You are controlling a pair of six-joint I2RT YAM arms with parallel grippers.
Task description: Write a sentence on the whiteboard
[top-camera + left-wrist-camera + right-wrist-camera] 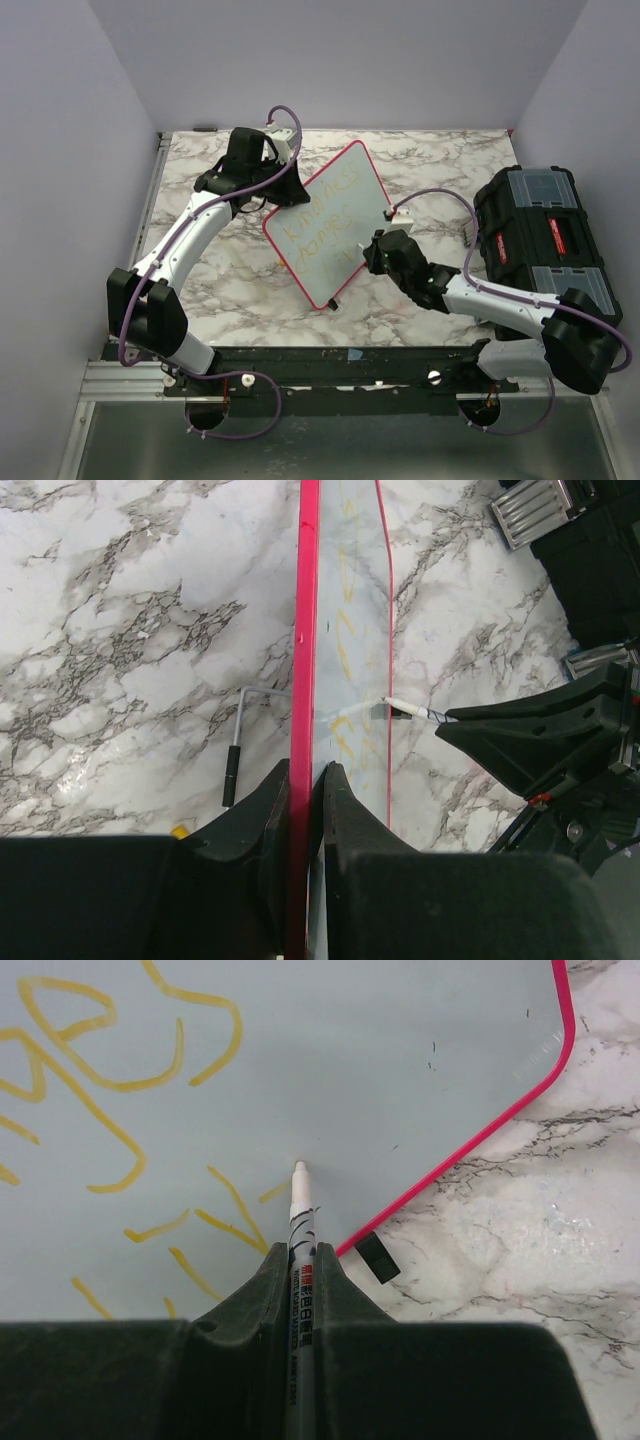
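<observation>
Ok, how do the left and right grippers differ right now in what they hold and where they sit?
The left gripper pinches the whiteboard by its red-framed edge; the right gripper holds a thin marker. The left gripper sits at the board's far-left edge, holding it tilted up; the right gripper faces the written side, marker tip at the surface beside the yellow sentence. Both have jaws shut on something.

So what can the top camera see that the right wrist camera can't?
Only the top view: the left gripper clamping the tilted board by its edge, and a black toolbox. Only the right wrist: the printed label on the pen in the right gripper, and its tip at the board. Both: the board, yellow writing, marble table.
</observation>
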